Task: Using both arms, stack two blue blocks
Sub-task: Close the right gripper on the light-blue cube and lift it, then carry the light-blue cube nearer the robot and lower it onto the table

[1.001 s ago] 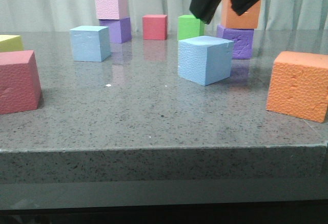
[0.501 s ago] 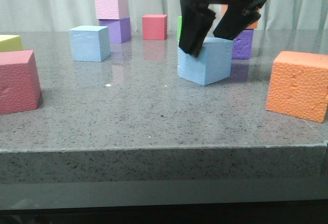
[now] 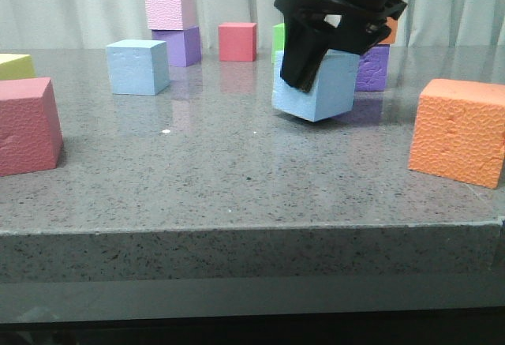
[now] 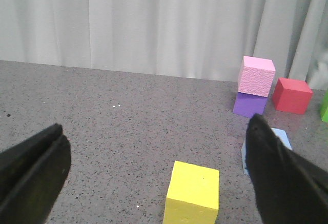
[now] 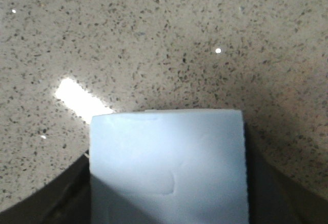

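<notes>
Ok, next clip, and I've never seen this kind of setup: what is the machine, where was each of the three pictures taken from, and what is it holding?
It is a robot with two black arms, each ending in a two-fingered pincer. The front view looks forward across a speckled grey table. There the right pincer grips a blue block, tilted and seemingly just off the table. The other blue block stands at the back left. Around them sit pink, purple, red, green, orange and yellow cubes. The right wrist view looks down from that arm onto the gripped block. The left wrist view shows the open left pincer, holding nothing, above a yellow cube.
</notes>
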`<state>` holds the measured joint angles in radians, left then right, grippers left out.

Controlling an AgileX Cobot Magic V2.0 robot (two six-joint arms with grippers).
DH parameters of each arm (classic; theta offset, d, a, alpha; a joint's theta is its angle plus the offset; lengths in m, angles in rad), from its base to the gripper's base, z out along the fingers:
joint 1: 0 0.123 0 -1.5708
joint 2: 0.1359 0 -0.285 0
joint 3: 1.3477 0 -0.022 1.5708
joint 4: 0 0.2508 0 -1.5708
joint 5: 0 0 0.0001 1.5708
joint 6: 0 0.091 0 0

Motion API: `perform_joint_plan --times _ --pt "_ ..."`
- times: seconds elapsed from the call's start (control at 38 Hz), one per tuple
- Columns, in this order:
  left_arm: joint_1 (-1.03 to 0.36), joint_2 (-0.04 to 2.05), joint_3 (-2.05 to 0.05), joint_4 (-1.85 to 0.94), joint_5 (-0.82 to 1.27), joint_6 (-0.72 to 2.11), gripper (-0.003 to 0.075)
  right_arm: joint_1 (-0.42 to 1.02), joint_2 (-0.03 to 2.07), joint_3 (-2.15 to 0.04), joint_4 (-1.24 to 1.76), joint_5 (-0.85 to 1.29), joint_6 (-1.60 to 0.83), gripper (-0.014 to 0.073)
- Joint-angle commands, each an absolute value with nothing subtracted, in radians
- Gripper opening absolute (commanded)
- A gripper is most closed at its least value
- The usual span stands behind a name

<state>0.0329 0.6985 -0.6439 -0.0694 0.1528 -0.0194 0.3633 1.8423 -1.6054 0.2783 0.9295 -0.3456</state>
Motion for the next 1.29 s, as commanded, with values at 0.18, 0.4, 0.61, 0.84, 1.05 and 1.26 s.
perform_joint_plan --times 0.18,0.4,0.61,0.84,1.05,1.26 --pt "0.034 0.699 -0.682 -0.07 0.072 -0.02 0.0673 0.379 1.733 -1.675 0.377 0.983 -0.36 0.0398" --pt "0.034 0.699 -0.682 -0.07 0.072 -0.02 0.0673 0.48 1.728 -1.675 0.378 0.995 -0.439 0.0398" --pt "0.034 0.699 -0.682 -0.07 0.07 -0.02 0.0673 0.587 1.737 -1.673 0.372 0.997 -0.453 0.0398" --pt "0.034 0.699 -0.682 -0.07 0.061 -0.02 0.0673 0.611 1.749 -1.602 0.362 0.96 -0.453 0.0398" --pt "0.034 0.699 -0.682 -0.07 0.061 -0.02 0.0673 0.611 1.751 -1.557 0.361 0.955 -0.453 0.0402" --pt "0.034 0.699 -0.682 -0.07 0.061 -0.02 0.0673 0.611 1.751 -1.557 0.361 0.962 -0.453 0.0421"
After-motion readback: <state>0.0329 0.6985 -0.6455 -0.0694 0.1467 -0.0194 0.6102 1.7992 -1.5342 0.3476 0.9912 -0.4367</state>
